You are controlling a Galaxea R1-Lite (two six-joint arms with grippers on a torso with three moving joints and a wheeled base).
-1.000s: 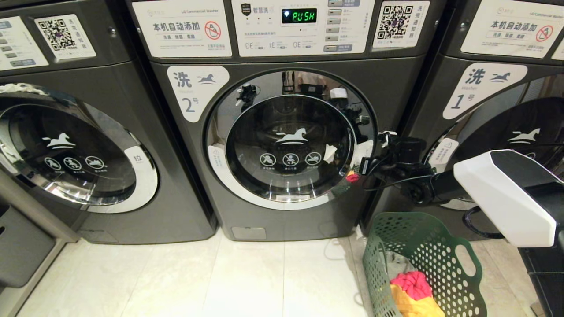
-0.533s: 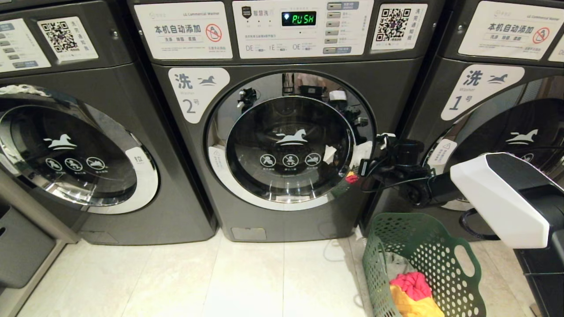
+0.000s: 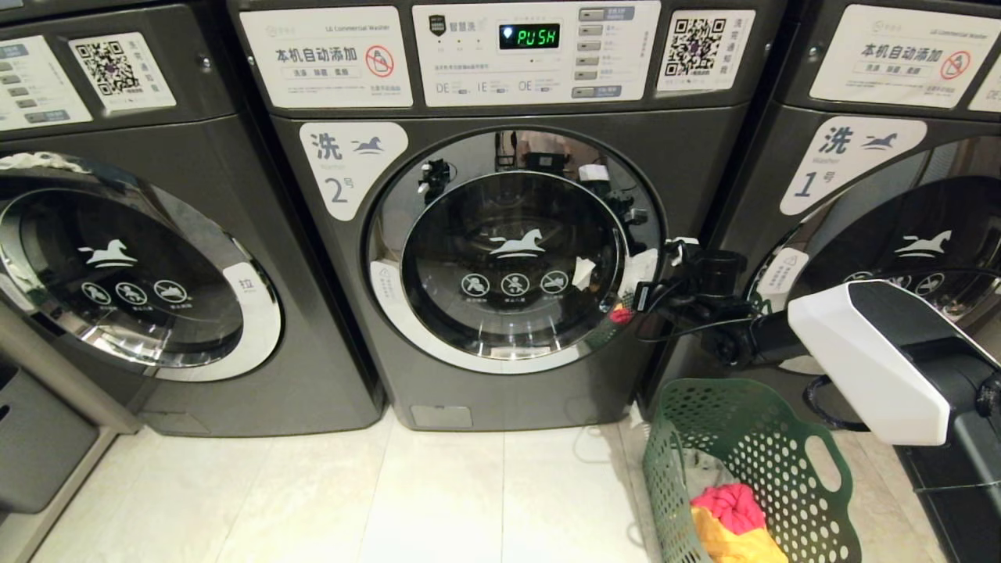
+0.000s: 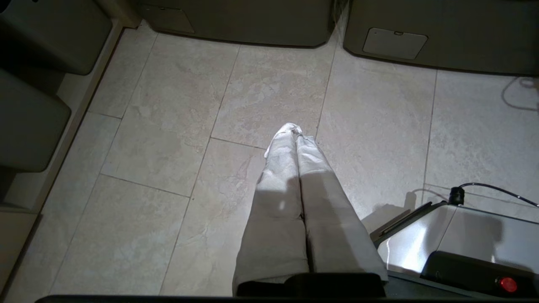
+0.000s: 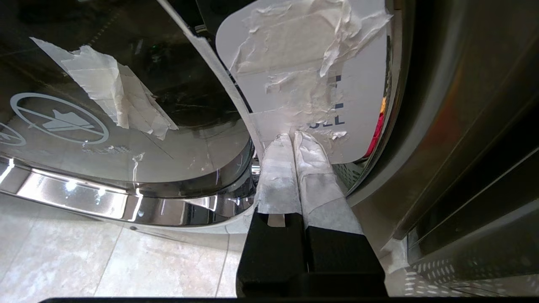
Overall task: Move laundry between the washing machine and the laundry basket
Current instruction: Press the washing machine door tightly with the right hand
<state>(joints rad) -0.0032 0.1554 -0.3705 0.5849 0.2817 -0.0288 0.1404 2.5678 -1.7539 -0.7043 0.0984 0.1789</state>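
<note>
The washing machine [image 3: 500, 258] marked 2 stands straight ahead, its round chrome-rimmed door closed. My right gripper [image 5: 293, 135] is shut and empty, its taped tips touching the white taped label [image 5: 311, 75] at the door's right edge; in the head view the right gripper [image 3: 661, 258] is at that same rim. The green laundry basket [image 3: 727, 387] sits on the floor at lower right. In it lies the laundry, a pink-red piece [image 3: 731, 504] on a yellow-orange piece [image 3: 735, 543]. My left gripper [image 4: 294, 128] hangs shut and empty over bare floor tiles, outside the head view.
Like machines flank it: number 1 [image 3: 860, 156] on the right and another [image 3: 133, 266] on the left. Grey bins [image 3: 39, 438] stand at far left. My own base with a red button [image 4: 508, 284] and a cable [image 4: 497, 189] lies beside the left gripper.
The whole head picture has slid down slightly. My right arm has edged left toward the door rim. The door stays closed and both grippers stay shut.
</note>
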